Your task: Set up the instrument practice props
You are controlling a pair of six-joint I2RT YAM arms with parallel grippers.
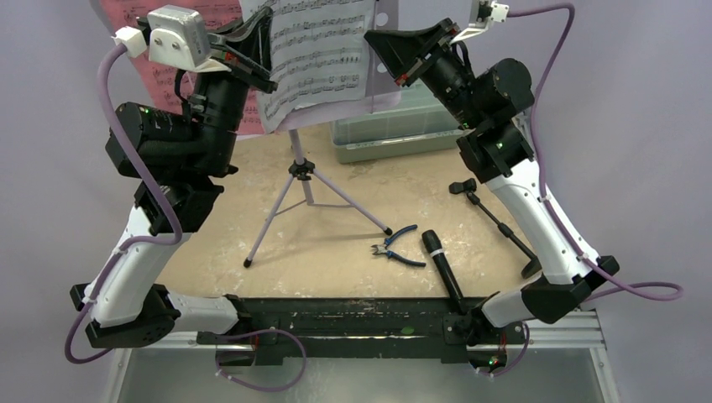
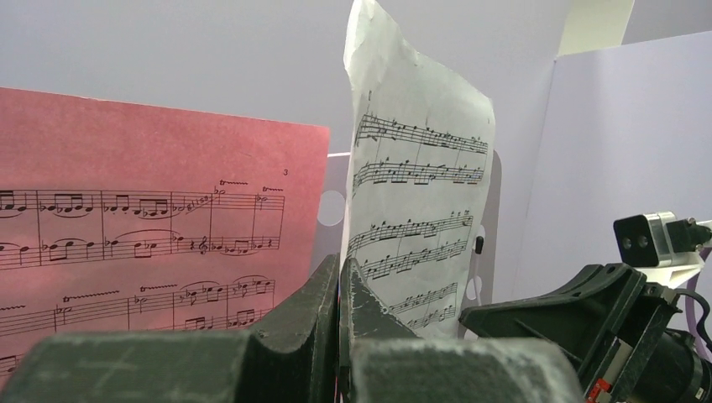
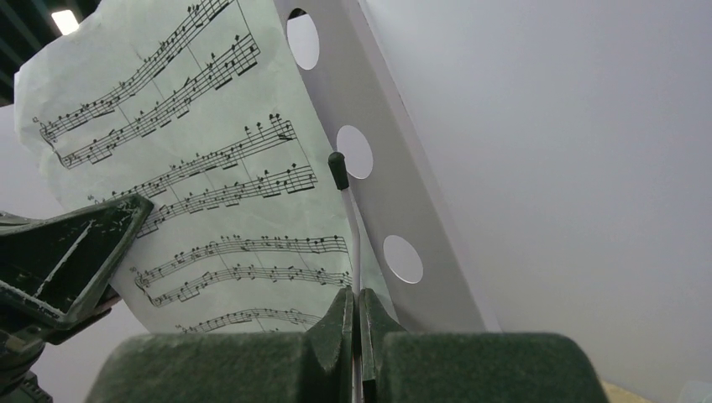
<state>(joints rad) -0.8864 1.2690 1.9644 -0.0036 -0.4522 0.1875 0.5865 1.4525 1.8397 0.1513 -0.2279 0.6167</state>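
Observation:
The lilac music stand (image 1: pixel 301 168) is upright on its tripod at mid-table, and its perforated desk (image 3: pixel 403 168) shows in the right wrist view. A pink sheet (image 1: pixel 126 10) (image 2: pixel 151 168) leans on the desk's left half. Beside it, the white sheet (image 1: pixel 319 50) (image 2: pixel 420 193) (image 3: pixel 193 168) stands bent. My left gripper (image 1: pixel 262 59) (image 2: pixel 342 264) is shut on the white sheet's left edge. My right gripper (image 1: pixel 379 57) (image 3: pixel 356 295) is shut on the stand's thin black-tipped page-holder wire (image 3: pixel 346 210). The black microphone (image 1: pixel 442 269) and the black round-based stand (image 1: pixel 495 222) lie on the table at the right.
Blue-handled pliers (image 1: pixel 395 246) lie just left of the microphone. A translucent green toolbox (image 1: pixel 395 134) sits behind the music stand at the back right. The tripod legs spread across the table's middle. Both arms are raised high over the back of the table.

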